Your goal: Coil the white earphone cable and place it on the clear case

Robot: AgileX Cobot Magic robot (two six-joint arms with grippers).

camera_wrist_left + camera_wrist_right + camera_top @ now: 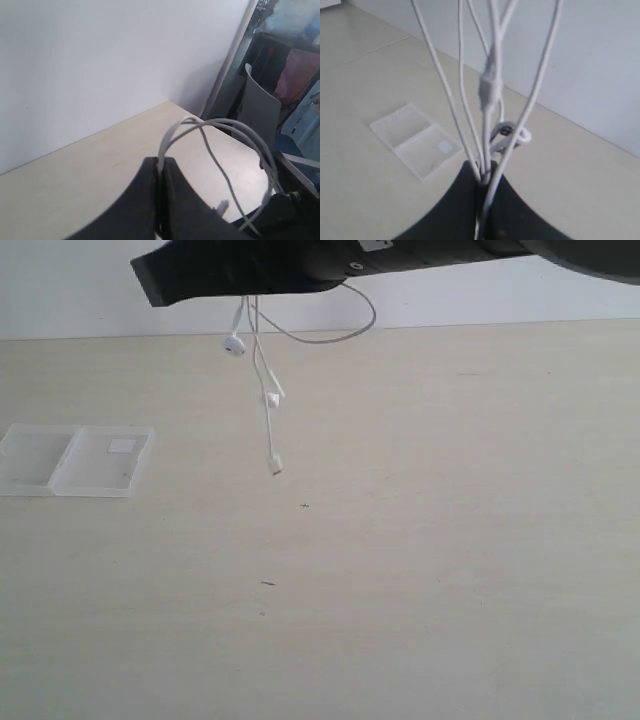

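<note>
- Clear case (75,460): lies flat and opened out near the left edge of the exterior view on the pale table (450,540), its labelled half to the right.
- Left gripper (161,166): jaws together, clamped on a loop of the white earphone cable (262,370).
- Cable: dangles from the black arm (300,265), right of the case and well apart from it, with one earbud (234,344) hanging high.
- Right gripper (484,175): jaws pinched on several bunched strands.
- Right of the cable: broad open tabletop back to the wall edge.

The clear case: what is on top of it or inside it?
Nothing lies on the case; through the clear plastic only its white label shows. The cable hangs in the air, apart from it. Nothing there is covered.
</note>
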